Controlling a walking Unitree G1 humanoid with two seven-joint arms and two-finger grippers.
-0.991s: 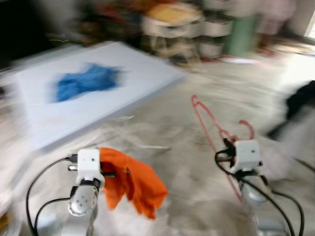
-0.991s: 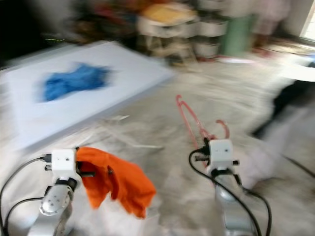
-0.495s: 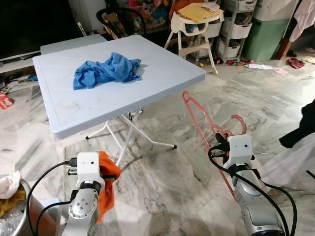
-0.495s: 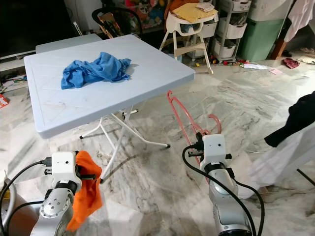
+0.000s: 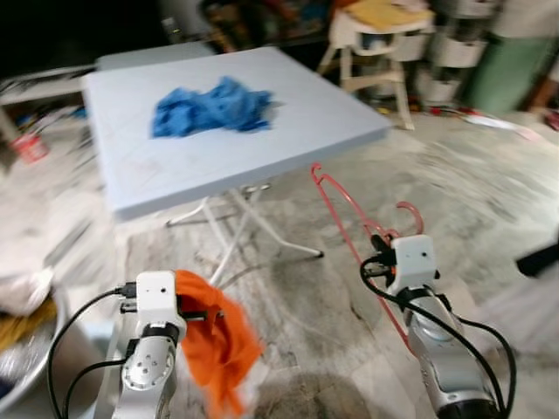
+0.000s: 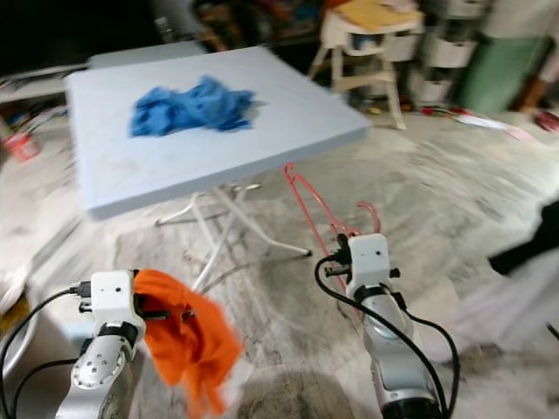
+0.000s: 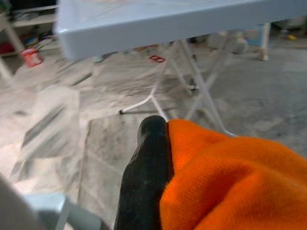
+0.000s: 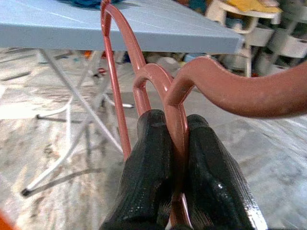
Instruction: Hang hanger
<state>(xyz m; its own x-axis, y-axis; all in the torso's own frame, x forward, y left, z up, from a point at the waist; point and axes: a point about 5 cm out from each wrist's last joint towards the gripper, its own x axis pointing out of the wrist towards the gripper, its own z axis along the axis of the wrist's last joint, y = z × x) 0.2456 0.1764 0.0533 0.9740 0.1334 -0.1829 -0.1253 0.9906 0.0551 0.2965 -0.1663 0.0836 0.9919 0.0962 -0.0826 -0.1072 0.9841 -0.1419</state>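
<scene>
While clamped: right gripper [image 8: 175,139], hanger [image 5: 349,218].

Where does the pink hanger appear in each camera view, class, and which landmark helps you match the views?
Left eye view: pink hanger, right of centre, held by the right gripper.
Right eye view: centre.
Right wrist view: clamped between the black fingers.
Left wrist view: orange cloth instead.
Shared landmark: the light-blue table.

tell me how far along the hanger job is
Done: both pickups. The right gripper is shut on the red hanger, and the left gripper holds an orange cloth. In hand: the robot is carrying both near the light blue folding table, where a blue cloth lies. Left: the hanging itself; the hanger is bare, and I can make out no rail or hook in the blurred views.
</scene>
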